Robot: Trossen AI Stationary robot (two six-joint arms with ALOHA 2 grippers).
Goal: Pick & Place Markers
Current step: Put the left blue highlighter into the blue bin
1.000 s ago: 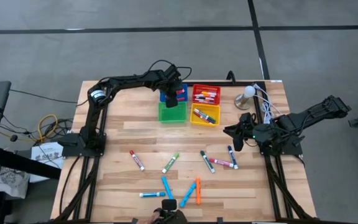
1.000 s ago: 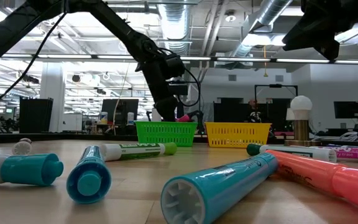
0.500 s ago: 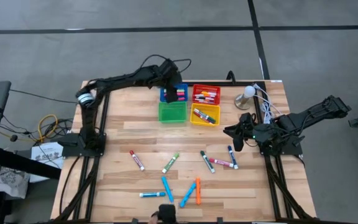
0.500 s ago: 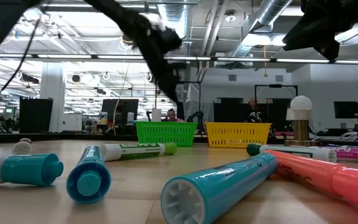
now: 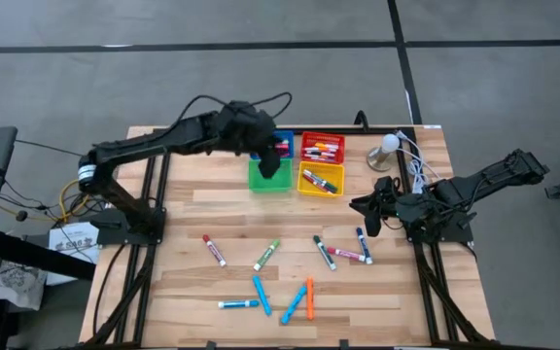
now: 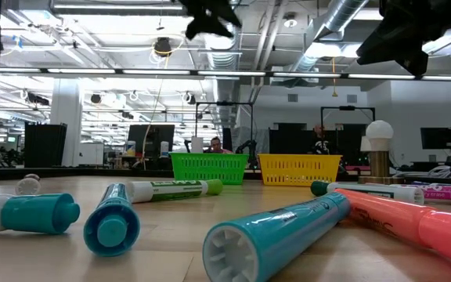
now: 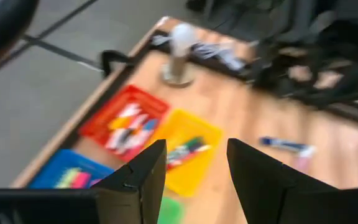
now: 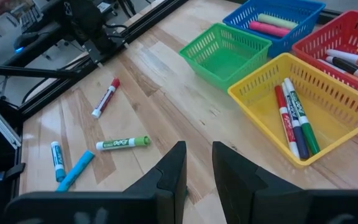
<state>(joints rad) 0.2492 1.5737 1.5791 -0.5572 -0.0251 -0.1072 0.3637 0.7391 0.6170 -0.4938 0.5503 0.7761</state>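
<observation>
Several markers lie loose on the near half of the table: a red-capped one, a green one, a pink one, a blue one, cyan ones and an orange one. More markers lie in the blue bin, the red bin and the yellow bin. My left gripper is open and empty, high above the green bin; its wrist view shows the gap. My right gripper waits open and empty near the table's right edge.
Four small bins stand in a block at the table's far middle. A white-bulbed lamp on a brass foot and white cables sit at the far right corner. Bare wood lies between the bins and the loose markers.
My left gripper has risen from just above the blue and green bins to high over them, near the top of the low view. Its arm has swung back toward the table's left edge. The right arm and the markers have stayed still.
</observation>
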